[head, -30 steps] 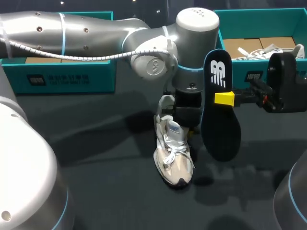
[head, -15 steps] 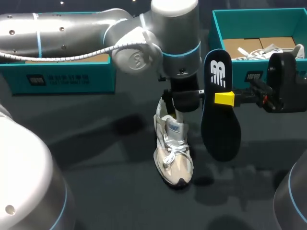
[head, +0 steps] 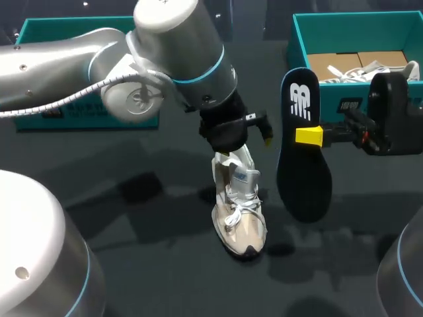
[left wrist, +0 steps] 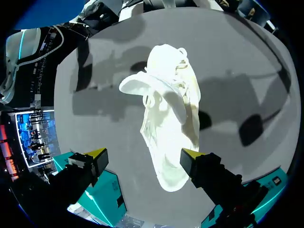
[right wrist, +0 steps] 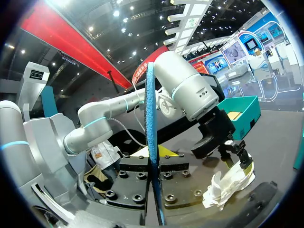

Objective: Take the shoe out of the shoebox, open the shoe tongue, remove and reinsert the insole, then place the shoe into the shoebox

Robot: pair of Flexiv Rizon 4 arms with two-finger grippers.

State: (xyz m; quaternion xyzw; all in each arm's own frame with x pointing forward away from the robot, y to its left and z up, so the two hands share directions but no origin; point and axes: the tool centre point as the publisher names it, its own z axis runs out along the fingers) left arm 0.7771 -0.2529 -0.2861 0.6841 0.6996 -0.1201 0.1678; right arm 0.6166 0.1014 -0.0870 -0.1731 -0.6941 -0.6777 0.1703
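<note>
Shoe point(head: 239, 214) is out of the box, standing on the dark table point(head: 145, 264) at centre of frame in the head view, toe toward the lower edge, tongue pulled up and open.

Left arm comes in from the upper left. Left gripper point(head: 256, 132) hangs just above the heel end. In the left wrist view the gripper point(left wrist: 142, 154) has its fingers spread wide, with the shoe point(left wrist: 168, 118) ahead of them on the table. It's probably not touching the shoe, but contact is hard to call from here.

Right gripper point(head: 310, 137), mid right of frame, is clamped on the insole point(head: 303, 158), which is held upright and off the table, just right of the shoe. The right wrist view shows the insole point(right wrist: 151, 118) edge-on between the pads, with the left gripper point(right wrist: 235, 152) and the shoe point(right wrist: 228, 183) beyond it.

Teal shoebox point(head: 295, 46) sits at upper right, with another white shoe point(head: 370, 69) lying in it. A second teal box point(head: 66, 25) sits at upper left, partly behind the left arm.
</note>
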